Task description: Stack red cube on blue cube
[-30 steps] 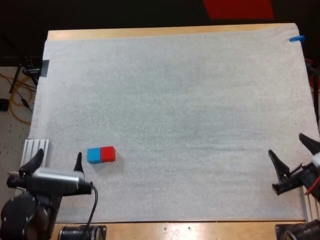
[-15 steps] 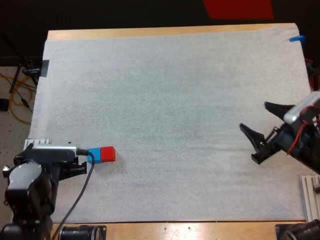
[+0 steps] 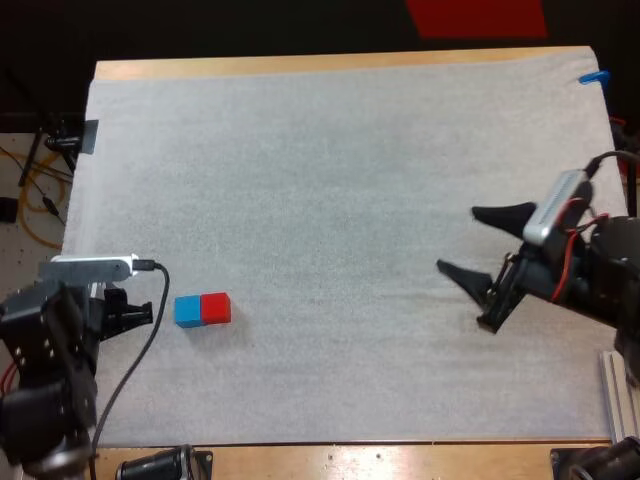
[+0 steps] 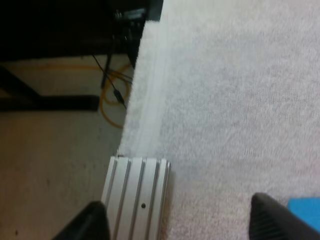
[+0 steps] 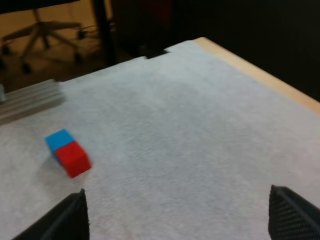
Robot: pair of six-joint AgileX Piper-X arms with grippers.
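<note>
Right gripper point(image 3: 458, 240), spread, is advanced toward the distant red cube point(image 3: 215, 308); left gripper point(image 4: 180, 215), spread, is withdrawn from the blue cube point(image 3: 187, 311), nothing grasped.

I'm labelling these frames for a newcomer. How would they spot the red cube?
On the white mat, look towards its near left corner, where two small cubes touch. The red cube is the right one, beside the blue cube.

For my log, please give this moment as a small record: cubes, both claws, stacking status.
red cube: on mat, touching blue cube at its side
blue cube: on mat, between red cube and left claw
left claw: open, empty, beside blue cube
right claw: open, empty, far from cubes
stacking: not yet done
</note>
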